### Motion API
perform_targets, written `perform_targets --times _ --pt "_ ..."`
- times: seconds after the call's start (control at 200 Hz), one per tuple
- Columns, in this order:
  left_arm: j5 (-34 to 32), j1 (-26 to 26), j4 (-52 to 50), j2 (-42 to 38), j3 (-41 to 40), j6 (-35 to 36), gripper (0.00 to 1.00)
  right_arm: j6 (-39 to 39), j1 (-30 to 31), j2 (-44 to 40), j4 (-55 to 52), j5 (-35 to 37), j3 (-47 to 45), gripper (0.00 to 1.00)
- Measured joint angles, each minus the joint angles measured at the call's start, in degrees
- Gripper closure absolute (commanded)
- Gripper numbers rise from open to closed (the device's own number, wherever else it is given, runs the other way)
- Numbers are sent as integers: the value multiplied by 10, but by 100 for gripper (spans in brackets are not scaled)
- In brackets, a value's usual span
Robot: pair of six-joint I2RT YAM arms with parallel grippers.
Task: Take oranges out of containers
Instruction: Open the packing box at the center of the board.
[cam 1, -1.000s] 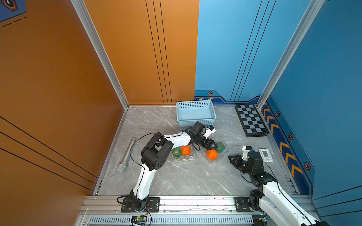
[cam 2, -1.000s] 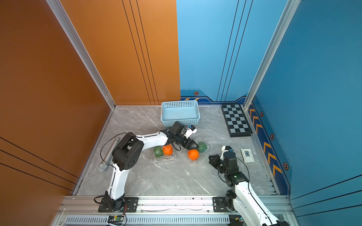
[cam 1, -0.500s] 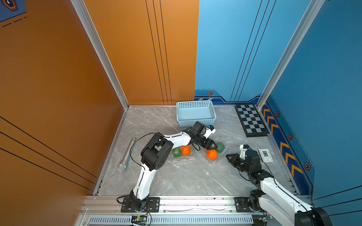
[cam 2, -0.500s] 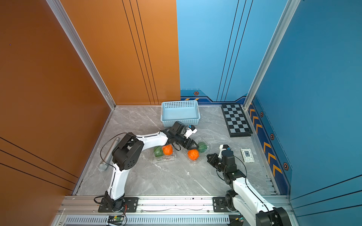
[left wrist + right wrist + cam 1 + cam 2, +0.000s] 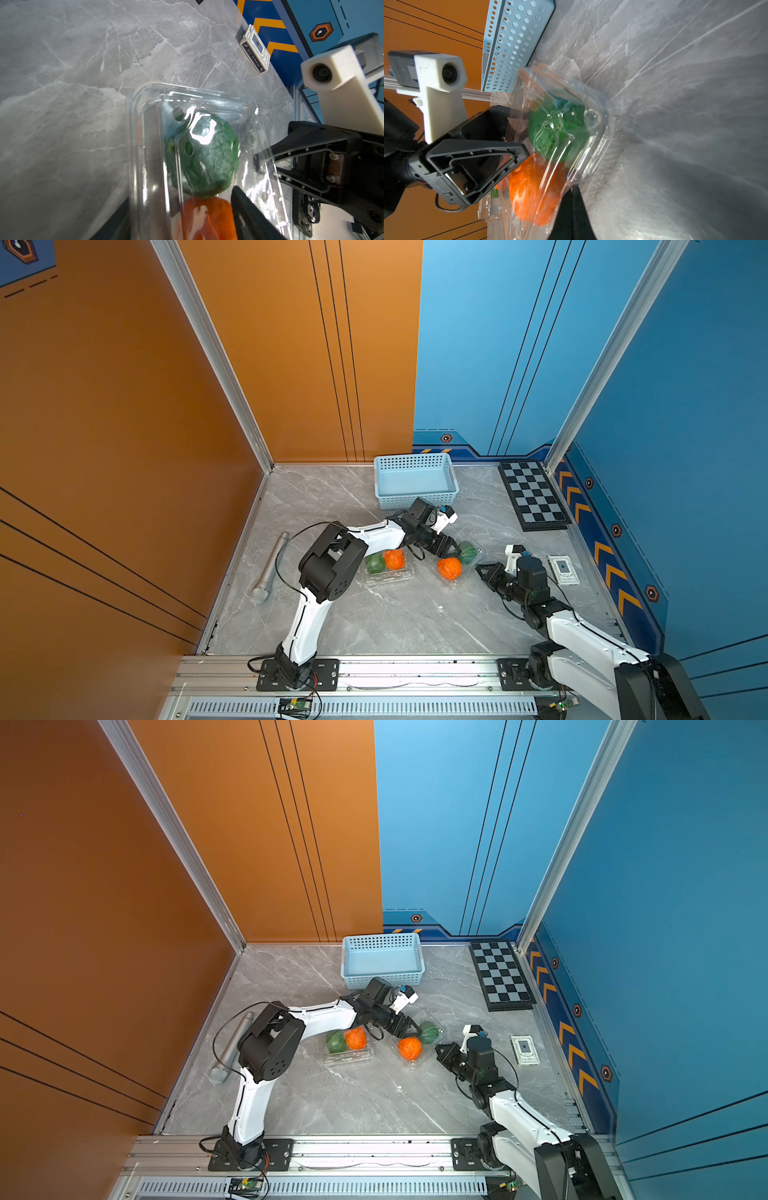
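Observation:
Two clear containers lie mid-table. The right container [image 5: 479, 556] holds an orange [image 5: 449, 568] and a green fruit [image 5: 468, 551]. My left gripper [image 5: 455, 549] is part open at this container, one finger on each side of it in the left wrist view, with the orange [image 5: 207, 218] between them. My right gripper [image 5: 478, 569] is shut with nothing in it. Its tip [image 5: 574, 191] touches the container's thin rim [image 5: 600, 116] beside the green fruit. The left container [image 5: 388, 578] holds another orange [image 5: 393, 559] and a green fruit [image 5: 375, 564], partly under my left arm.
A light blue perforated basket [image 5: 415, 501] stands just behind my left wrist. A checkerboard [image 5: 534, 497] lies at the back right. A small card box [image 5: 563, 570] sits right of my right gripper. A microphone [image 5: 270, 568] lies near the left wall.
My right gripper has slid left and forward, still shut, until its tip reached the right container's rim. The left gripper and both containers have stayed put.

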Motion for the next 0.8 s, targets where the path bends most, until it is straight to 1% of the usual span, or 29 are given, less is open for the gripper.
perform_targets --times 0.11,0.476,0.801 --pt "0 0 0 0 0 0 32 10 6 10 23 1 -1 100" --pt "-1 0 0 0 0 0 32 21 15 17 46 9 -2 100" --pt "0 -1 2 0 0 0 32 34 27 107 139 3 -2 100"
